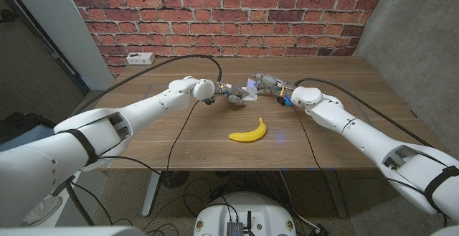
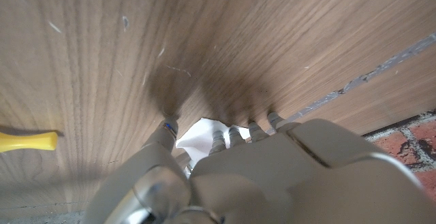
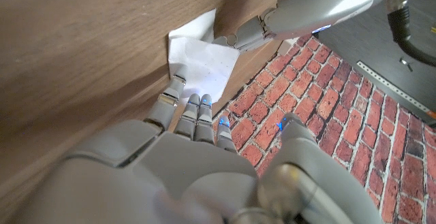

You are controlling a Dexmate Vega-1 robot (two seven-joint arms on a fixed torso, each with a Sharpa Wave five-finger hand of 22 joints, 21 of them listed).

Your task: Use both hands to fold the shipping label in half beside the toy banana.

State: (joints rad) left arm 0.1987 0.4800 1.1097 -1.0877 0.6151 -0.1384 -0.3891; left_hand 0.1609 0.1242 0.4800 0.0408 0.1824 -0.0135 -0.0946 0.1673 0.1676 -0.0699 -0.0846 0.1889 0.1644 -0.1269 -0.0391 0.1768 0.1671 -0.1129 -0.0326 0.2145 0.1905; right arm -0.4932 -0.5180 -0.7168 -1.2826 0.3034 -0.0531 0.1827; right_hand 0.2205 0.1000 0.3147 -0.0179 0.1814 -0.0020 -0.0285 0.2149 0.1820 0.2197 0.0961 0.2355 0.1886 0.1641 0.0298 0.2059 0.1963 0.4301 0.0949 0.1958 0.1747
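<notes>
Label position: the shipping label [image 3: 201, 62] lies beyond the toy banana [image 1: 249, 131], between your two hands.
Left hand [image 1: 233, 96]: it is open, its fingers beside the label's edge.
Right hand [image 1: 264, 82]: its fingertips [image 3: 178, 81] rest on the sheet's opposite edge; whether it grips, you cannot tell.
Fold relation: both hands are equally near; the sheet's long axis cannot be told.
</notes>
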